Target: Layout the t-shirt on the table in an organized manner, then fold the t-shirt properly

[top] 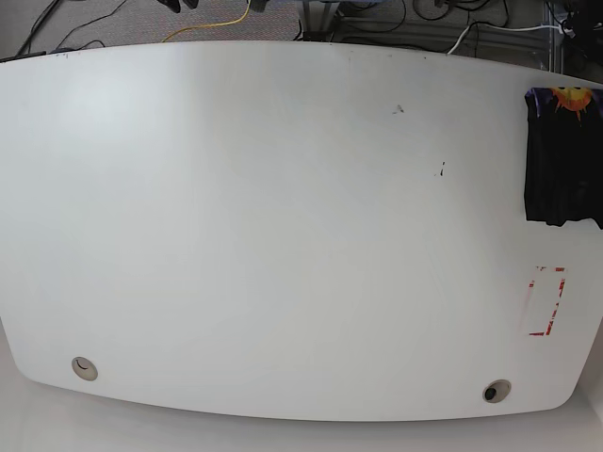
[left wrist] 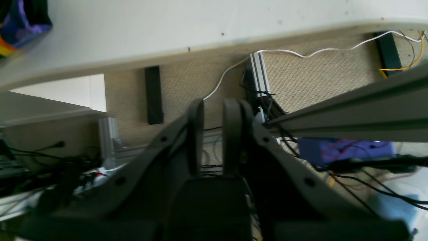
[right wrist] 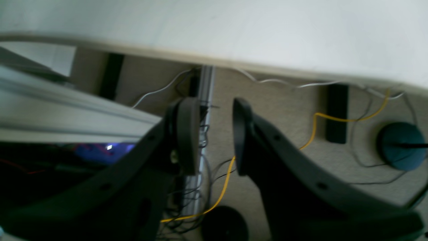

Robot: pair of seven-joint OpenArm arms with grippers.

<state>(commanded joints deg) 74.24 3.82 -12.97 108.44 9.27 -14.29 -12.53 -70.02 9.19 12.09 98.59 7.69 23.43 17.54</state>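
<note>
White table [top: 264,235] fills the overhead view, with a folded black t-shirt [top: 562,160] at its right edge and both arms drawn back off the far side.

Taking the small red rectangle marking [top: 546,301] as landmark: the t-shirt lies just beyond it, toward the far edge, a neat dark block with its orange and purple print [top: 568,98] on the end farthest from the marking. Two grommet holes [top: 85,368] sit along the near edge. The left gripper [left wrist: 214,134] has its jaws nearly together around nothing, and the right gripper [right wrist: 210,137] is parted and empty; both hang past the far edge, over carpet and cables [right wrist: 311,130]. Judging by this, folding looks finished, and nothing further seems needed beyond parking the arms.
</note>
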